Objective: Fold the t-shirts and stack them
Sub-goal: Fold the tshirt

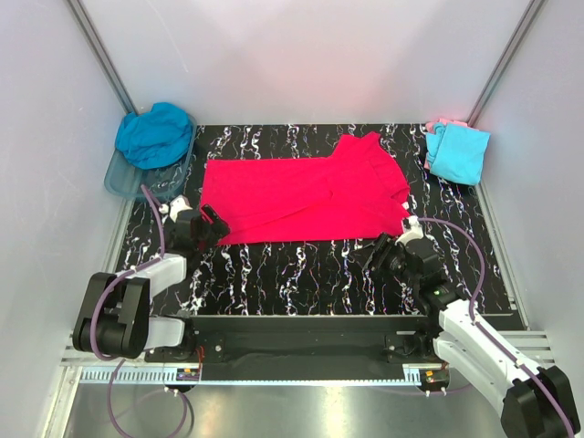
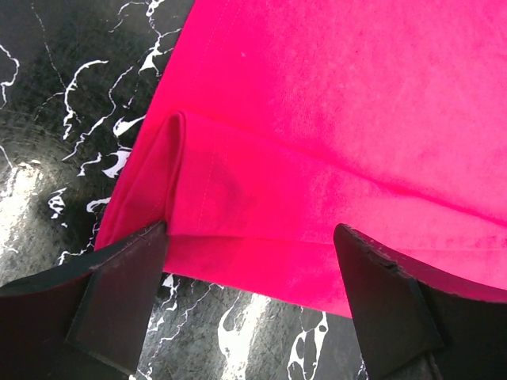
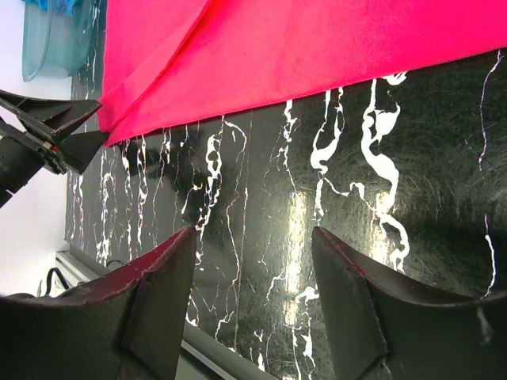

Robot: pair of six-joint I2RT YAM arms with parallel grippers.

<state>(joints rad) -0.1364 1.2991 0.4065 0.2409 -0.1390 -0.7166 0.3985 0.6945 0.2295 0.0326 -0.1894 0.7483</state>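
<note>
The bright pink-red t-shirt (image 1: 301,196) lies spread flat on the black marbled table (image 1: 301,274), partly folded. My left gripper (image 1: 208,222) is open at the shirt's near left corner, its jaws either side of the folded hem (image 2: 238,206). My right gripper (image 1: 388,251) is open and empty over bare table just in front of the shirt's near right edge (image 3: 317,55). The teal-blue shirt (image 1: 155,134) is heaped in the tub at the back left. The light cyan shirt (image 1: 456,153) lies on the pale pink shirt (image 1: 445,123) at the back right.
The clear bluish plastic tub (image 1: 123,178) stands at the back left corner, also in the right wrist view (image 3: 47,39). White walls close in the table on three sides. The metal rail (image 1: 301,342) with the arm bases runs along the near edge.
</note>
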